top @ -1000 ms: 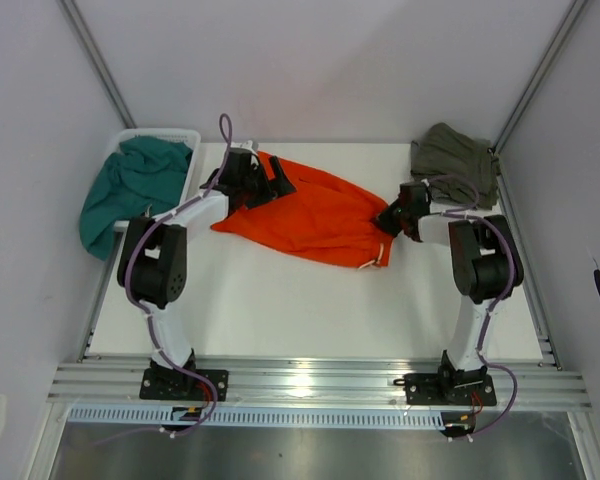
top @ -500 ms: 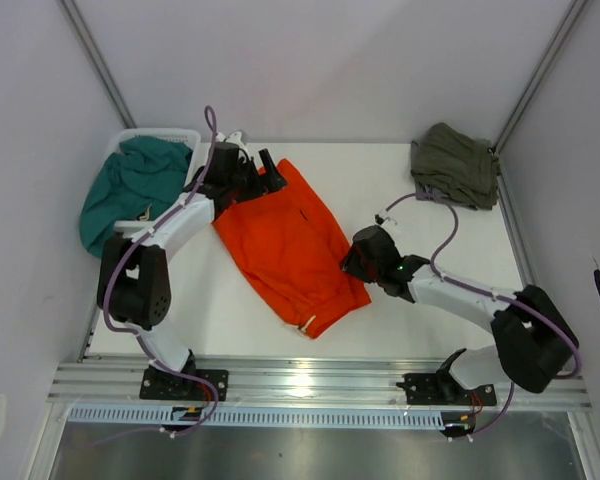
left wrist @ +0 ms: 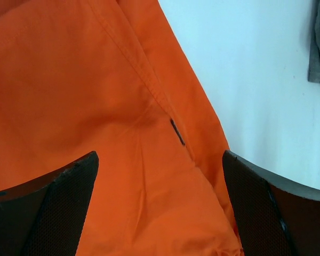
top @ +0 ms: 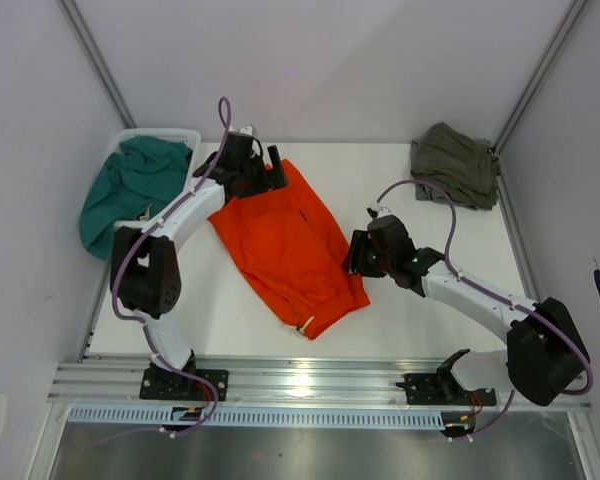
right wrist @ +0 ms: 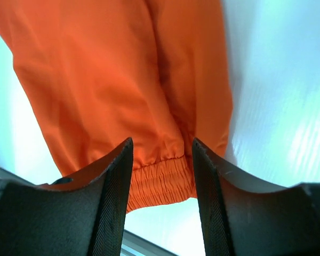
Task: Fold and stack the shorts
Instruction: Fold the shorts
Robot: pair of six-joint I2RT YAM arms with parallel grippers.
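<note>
Looking down from above, three garments show: orange shorts (top: 290, 250) flat on the table (top: 430, 310), one teal garment (top: 130, 190) draped over a white basket (top: 165, 134), and one olive garment (top: 455, 165) far right. There are two grippers, the left gripper (top: 275, 168) over the shorts' far end and the right gripper (top: 352, 255) at their right edge. The left wrist adds a small dark tag (left wrist: 177, 132) — fingers (left wrist: 48, 208) spread wide, gripping nothing. The right wrist shows the gathered waistband (right wrist: 160, 184) beyond half-parted fingers (right wrist: 114, 202) — nothing held.

Left fingers (left wrist: 48, 213) spread wide; right fingers (right wrist: 109, 202) parted.
</note>
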